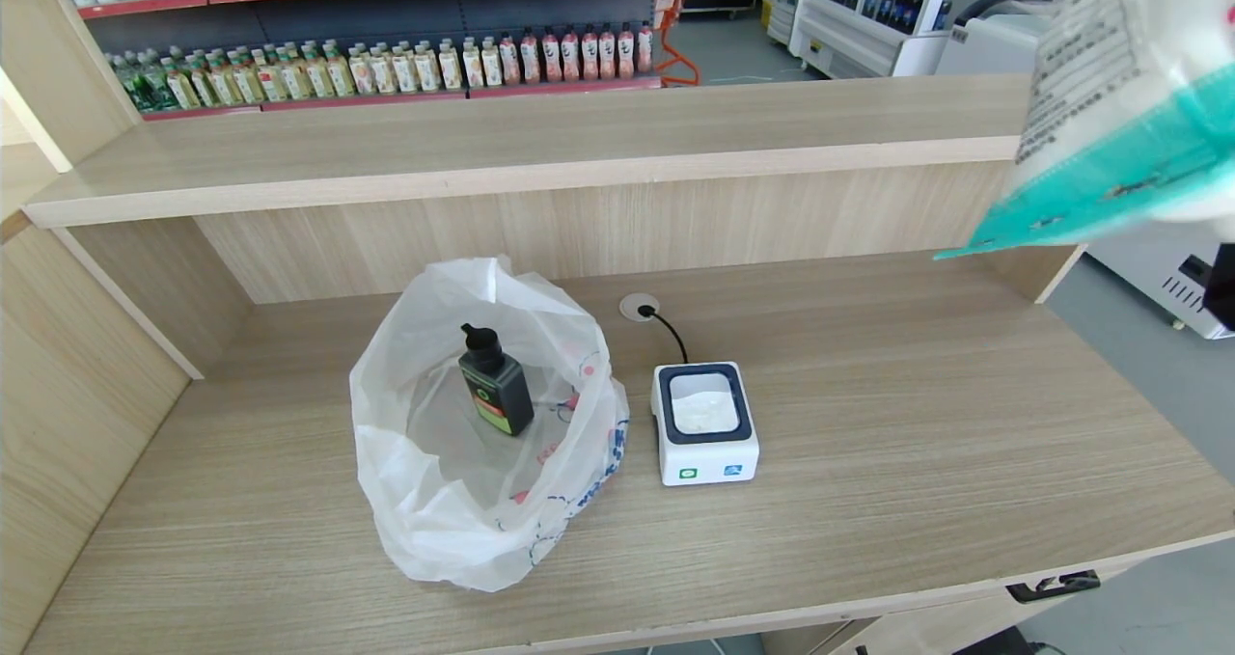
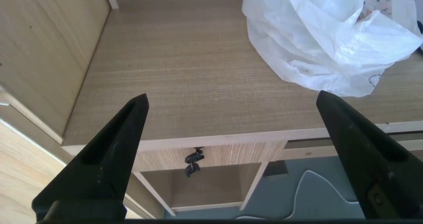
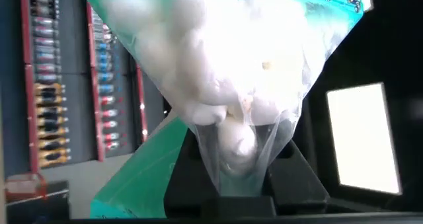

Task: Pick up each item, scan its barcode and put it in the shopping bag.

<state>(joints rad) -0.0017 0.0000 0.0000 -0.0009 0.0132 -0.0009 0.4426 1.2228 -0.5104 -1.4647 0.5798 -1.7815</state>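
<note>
Nearer than the scanner [image 1: 704, 422], over the table's [image 1: 917, 423] front edge, the left gripper [image 2: 231, 98] hangs with jaws spread wide, holding nothing. Just left of the scanner, the shopping bag [image 1: 425, 501] sits open with a black bottle [image 1: 495, 382] standing inside. High to the scanner's right, the right gripper [image 3: 234, 168] has its jaws pinching a clear, teal-edged packet [image 1: 1119, 105] of white balls.

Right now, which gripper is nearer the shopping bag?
Left. The left gripper hangs at the counter edge near the shopping bag; the right gripper holds a packet high to its right.
</note>
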